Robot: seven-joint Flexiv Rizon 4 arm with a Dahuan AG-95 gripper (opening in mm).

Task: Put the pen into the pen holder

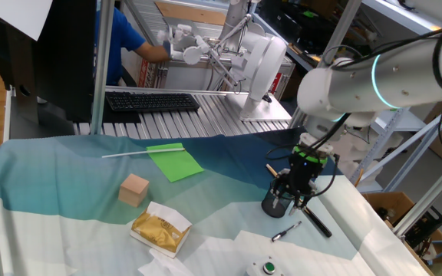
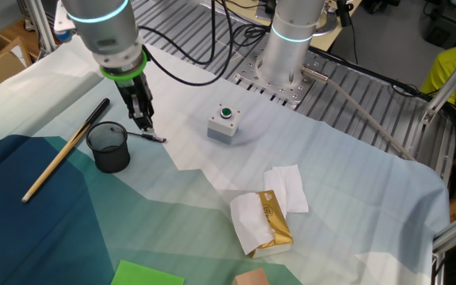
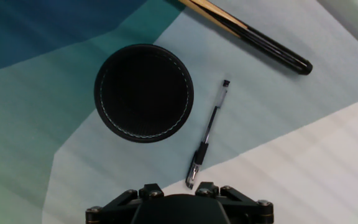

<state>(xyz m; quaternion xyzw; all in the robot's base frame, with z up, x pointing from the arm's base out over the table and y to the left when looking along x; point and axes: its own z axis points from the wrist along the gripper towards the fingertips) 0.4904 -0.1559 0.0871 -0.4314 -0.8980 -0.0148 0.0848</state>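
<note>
Nothing is done yet: the pen (image 3: 207,134) lies flat on the desk just beside the holder (image 3: 143,92), near a desk edge. The gripper (image 2: 142,120) hangs above, holding nothing; jaw spread unclear.

It was a robotics lab. Behind the cloth-covered desk (image 1: 67,222) ran a grooved aluminium bench (image 1: 183,119) carrying a black keyboard (image 1: 152,101) and a white haptic controller (image 1: 213,50); beyond the bench stood metal frames and cluttered shelving.

Arm reaching down, gripper (image 2: 142,119) vertical; jaws prob. partly open, unclear.
</note>
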